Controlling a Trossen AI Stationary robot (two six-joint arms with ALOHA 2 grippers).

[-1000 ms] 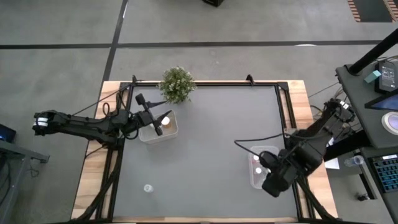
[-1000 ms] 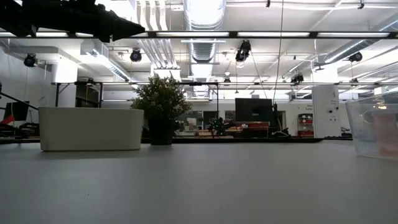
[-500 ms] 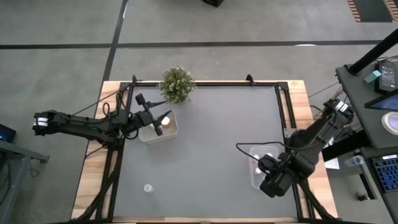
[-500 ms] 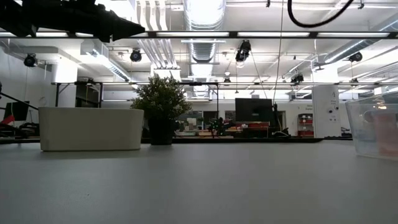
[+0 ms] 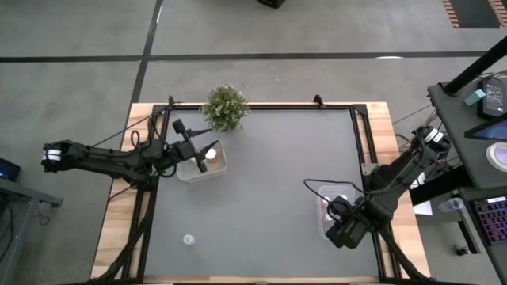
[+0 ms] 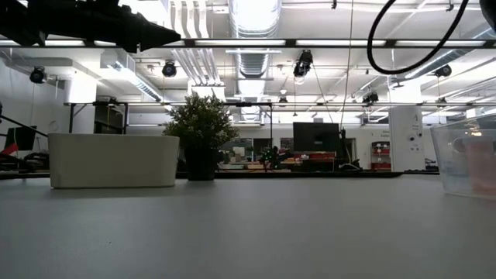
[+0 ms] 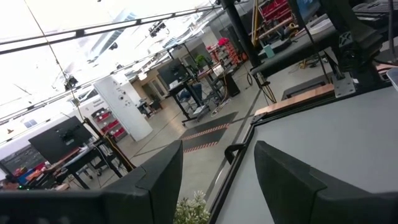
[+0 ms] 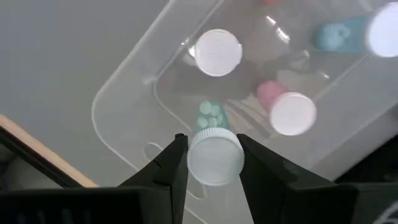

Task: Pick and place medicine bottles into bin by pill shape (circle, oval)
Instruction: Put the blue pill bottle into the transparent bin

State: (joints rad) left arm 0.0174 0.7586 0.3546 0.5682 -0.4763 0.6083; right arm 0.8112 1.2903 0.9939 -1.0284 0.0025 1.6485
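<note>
The right claw (image 8: 211, 163) grips a white-capped medicine bottle (image 8: 214, 155) with a green mark, holding it cap-up above the clear bin (image 8: 134, 84) near the bench's right edge, toward the front right corner. The position suggests a sorted drop: three more white-capped bottles already lie inside, one beside a pink mark (image 8: 292, 113), one plain (image 8: 217, 52), and one at the frame's edge next to a teal shape. Whether the pill marks are circles or ovals is too blurred to settle.

From above, the right arm's body covers most of that bin (image 5: 323, 227), so its contents barely show there. One stray bottle (image 5: 188, 239) stands alone near the front left corner of the grey bench (image 5: 269, 166), apparently not yet sorted.

The left claw (image 7: 214, 177) hangs over the white bin (image 5: 207, 168) near the back left of the bench, just in front of the potted plant (image 5: 226, 107). Its fingers stand apart with nothing between them. A bright white cap (image 5: 211, 153) shows in that bin.

From bench height, the white bin (image 6: 113, 160) hides whatever it holds, and the clear bin (image 6: 465, 159) is cut off by the frame, with only a vague pink blur showing through its wall.
</note>
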